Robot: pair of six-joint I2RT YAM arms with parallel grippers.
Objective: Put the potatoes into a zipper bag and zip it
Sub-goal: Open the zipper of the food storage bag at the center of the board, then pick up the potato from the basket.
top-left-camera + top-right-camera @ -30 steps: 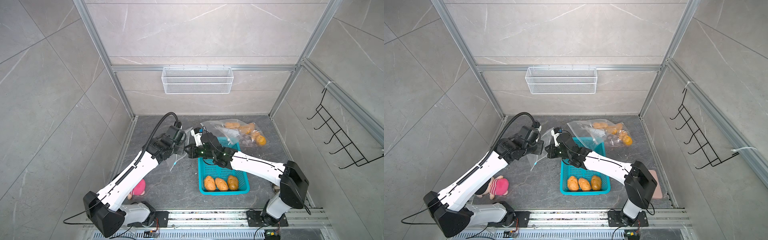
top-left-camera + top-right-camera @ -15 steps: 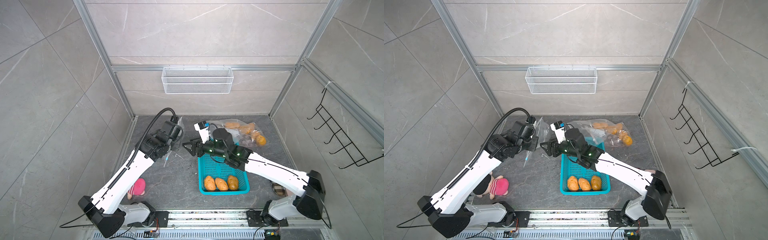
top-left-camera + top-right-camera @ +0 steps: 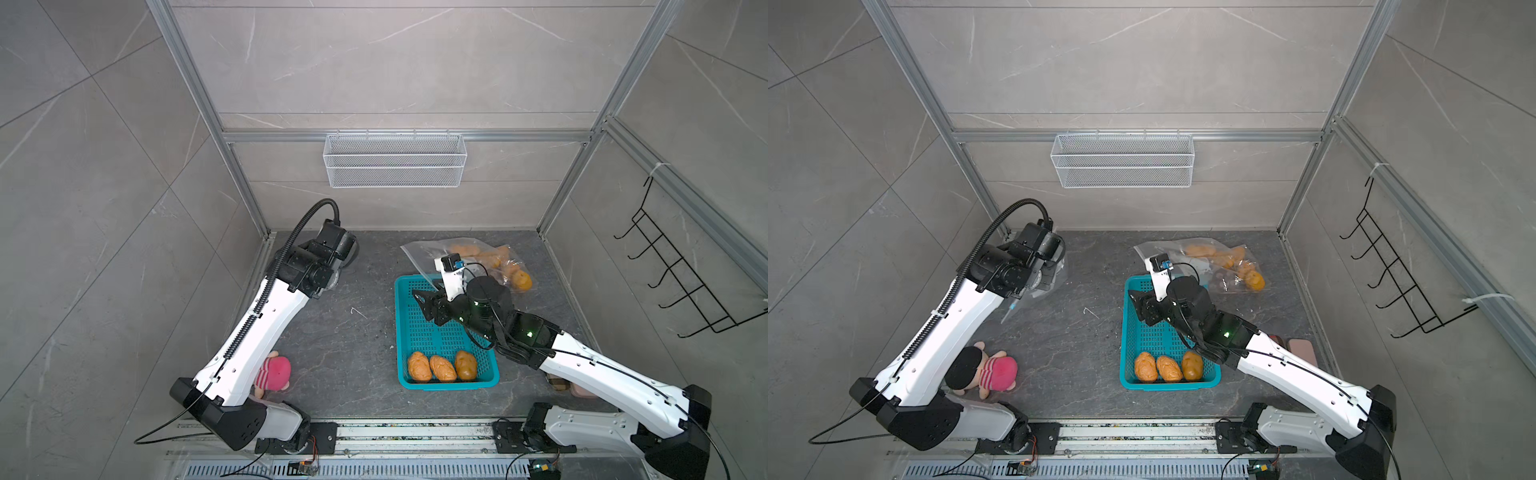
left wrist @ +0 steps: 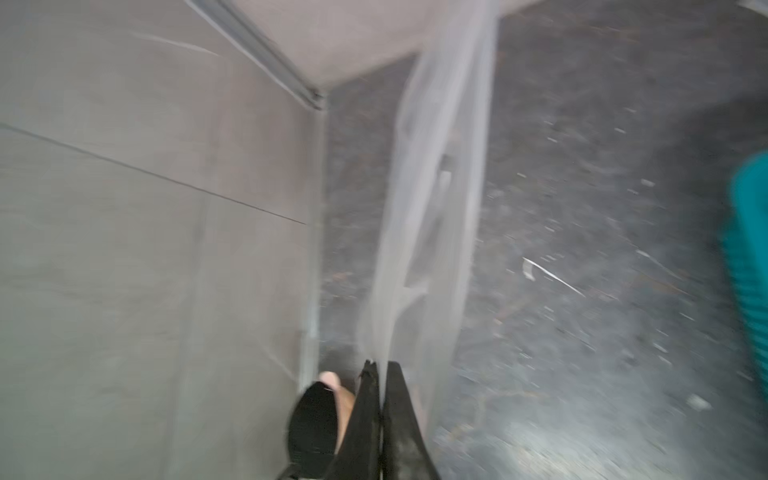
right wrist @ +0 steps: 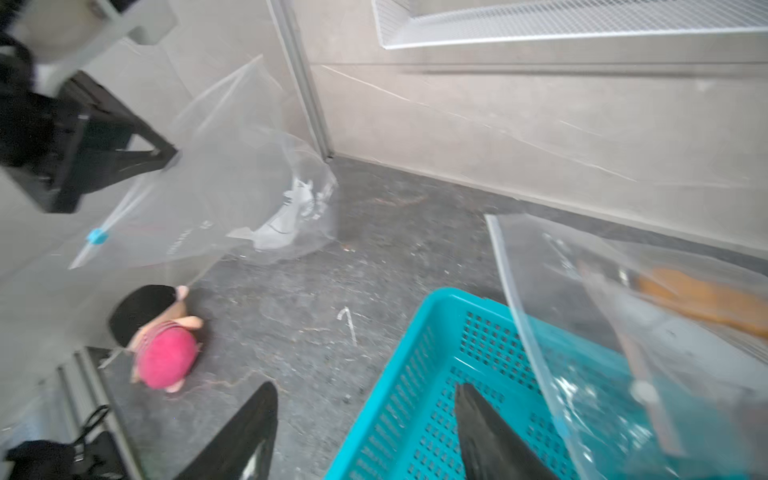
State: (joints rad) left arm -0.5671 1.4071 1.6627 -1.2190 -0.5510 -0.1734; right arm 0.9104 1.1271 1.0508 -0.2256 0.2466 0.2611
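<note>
Two bags, one basket, and three potatoes (image 3: 442,368) yet to pack.
From my remote desk: the teal basket (image 3: 400,332) sits at 4 o'clock on the floor, with the filled bag (image 3: 478,257) lapping its far corner at 1 o'clock. The empty zipper bag (image 5: 216,174) hangs at 10 o'clock, pinched at one spot by my left gripper (image 4: 380,365). My right gripper (image 5: 365,390) gapes, holding nothing, above the basket's 12 o'clock end, and the potatoes lie at its 6 o'clock end. My worry is that a single pinch leaves the limp mouth collapsed, so a potato could glance off.
</note>
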